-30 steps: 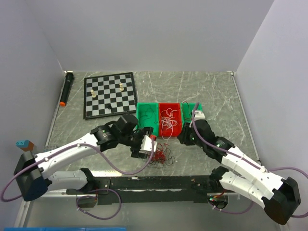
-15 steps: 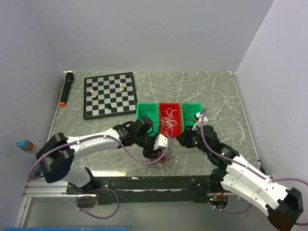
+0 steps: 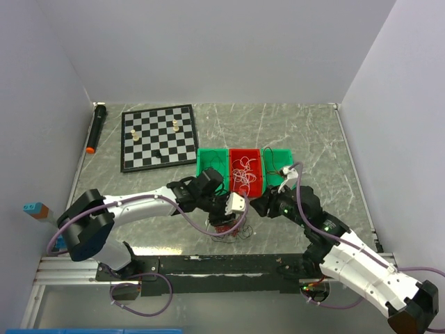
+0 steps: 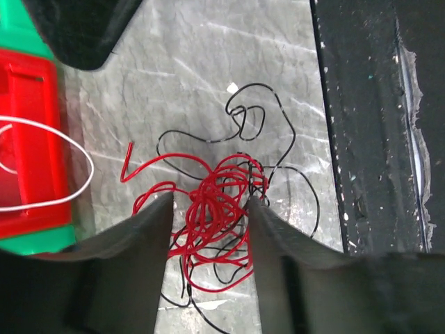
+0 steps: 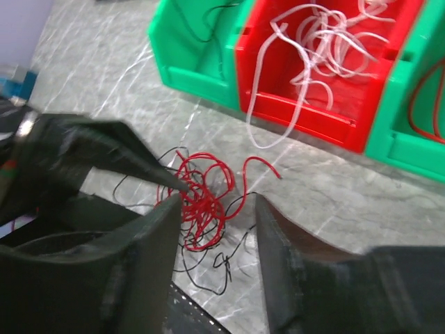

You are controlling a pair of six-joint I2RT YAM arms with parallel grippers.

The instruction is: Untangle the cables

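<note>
The cables (image 4: 215,202) are a loose tangle of thin red and black wires lying on the marble table near its front edge; they also show in the top view (image 3: 234,227) and the right wrist view (image 5: 201,195). My left gripper (image 4: 208,209) is open, and its two fingers straddle the red knot, low over the table. In the top view the left gripper (image 3: 229,214) sits over the tangle. My right gripper (image 5: 217,209) is open and empty, just right of the tangle and above it; in the top view it (image 3: 259,207) faces the left gripper.
Three bins stand behind the tangle: a green bin (image 3: 212,167), a red bin (image 3: 247,182) holding white wires, and a green bin (image 3: 279,154) with a red wire. A chessboard (image 3: 158,136) and a black marker (image 3: 96,129) lie at the back left.
My left gripper swung right and came down over the tangle. My right gripper rose slightly and otherwise barely moved.
</note>
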